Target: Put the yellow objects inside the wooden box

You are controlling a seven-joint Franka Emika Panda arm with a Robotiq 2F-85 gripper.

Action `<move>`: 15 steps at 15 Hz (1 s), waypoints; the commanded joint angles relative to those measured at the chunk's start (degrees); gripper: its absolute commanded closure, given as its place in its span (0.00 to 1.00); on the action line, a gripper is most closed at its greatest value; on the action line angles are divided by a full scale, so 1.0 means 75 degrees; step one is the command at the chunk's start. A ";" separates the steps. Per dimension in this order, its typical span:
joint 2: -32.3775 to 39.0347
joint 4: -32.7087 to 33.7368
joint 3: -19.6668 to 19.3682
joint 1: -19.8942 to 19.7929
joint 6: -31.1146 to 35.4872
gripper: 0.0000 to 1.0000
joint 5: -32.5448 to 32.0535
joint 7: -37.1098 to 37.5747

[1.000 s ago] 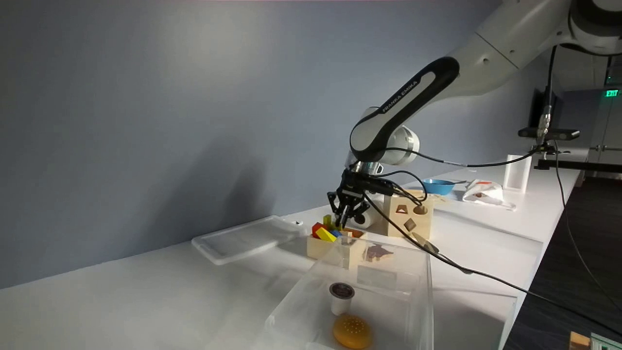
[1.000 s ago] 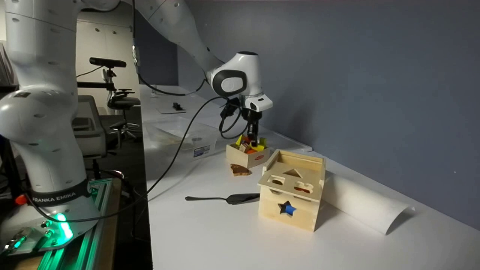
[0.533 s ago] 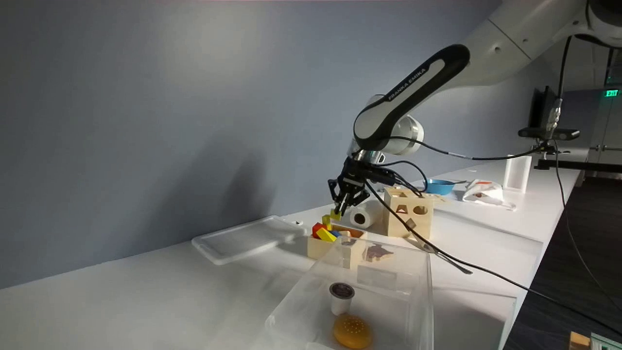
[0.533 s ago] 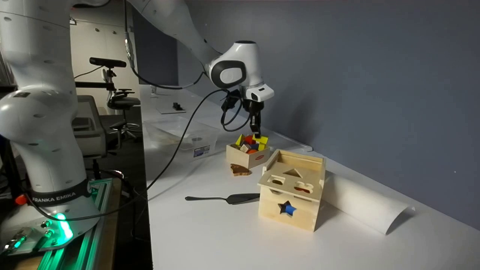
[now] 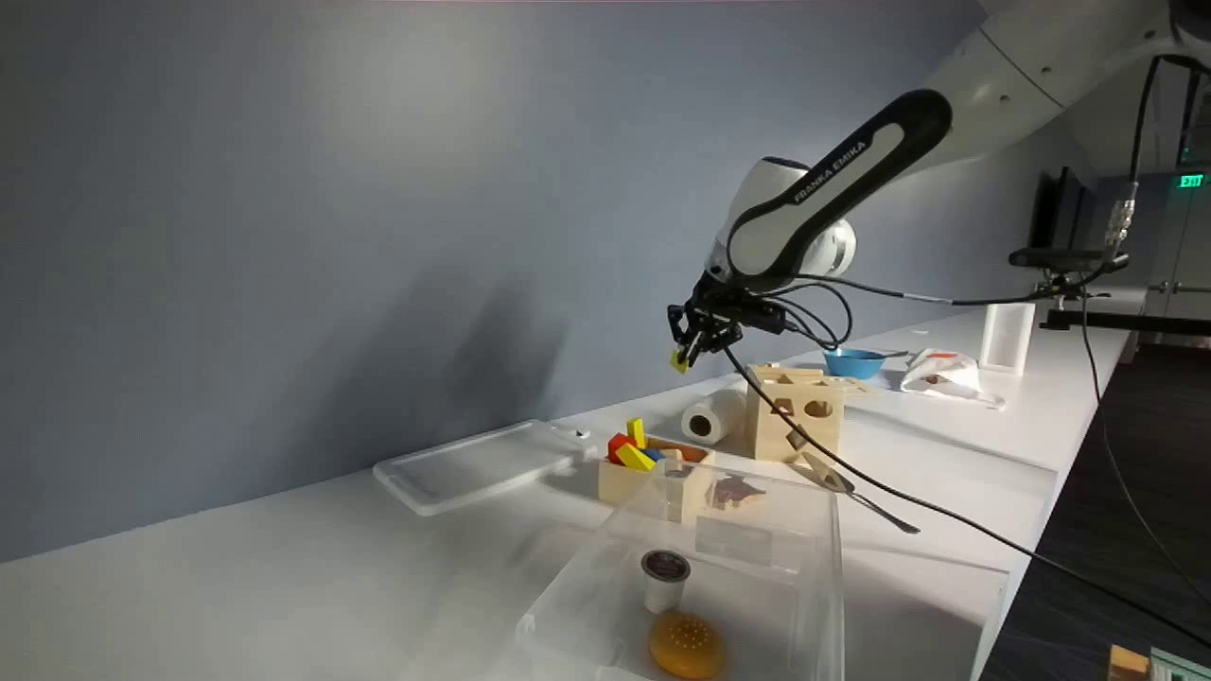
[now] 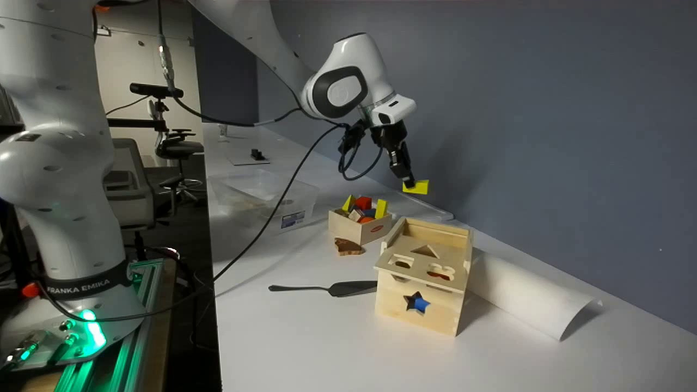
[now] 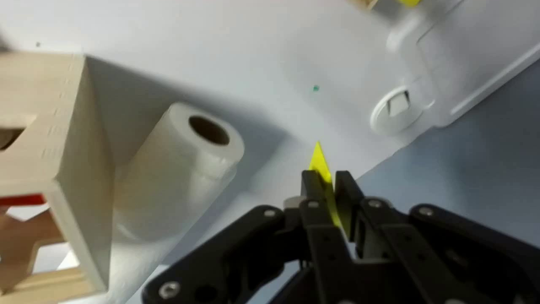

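Note:
My gripper is shut on a yellow block, held in the air well above the table near the wall. In the wrist view the block pokes out past the fingertips as a thin wedge. The low wooden box of pale wood stands on the table below, away from the gripper. More yellow pieces rest in it among red, blue and plain wooden ones; a yellow wedge leans at its rim in an exterior view. Only a corner of the box enters the wrist view, at the top edge.
A taller wooden cube with cut-outs stands beside a white paper roll. A clear plastic bin holds a bun and a small cup. Its lid lies by the wall. A dark spatula and brown piece lie nearby.
My gripper has risen from the low wooden box with the yellow block in it, and has tilted and moved toward the tall cube's side. The other pieces in the box look about the same.

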 commanded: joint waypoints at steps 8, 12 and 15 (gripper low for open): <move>-0.0780 -0.0101 -0.1209 -0.0050 -0.0957 0.96 -0.4481 0.3188; -0.0931 -0.0073 -0.0573 -0.0624 -0.1715 0.96 -0.4534 0.3195; -0.0889 -0.0054 -0.0371 -0.0814 -0.2074 0.96 -0.4423 0.3111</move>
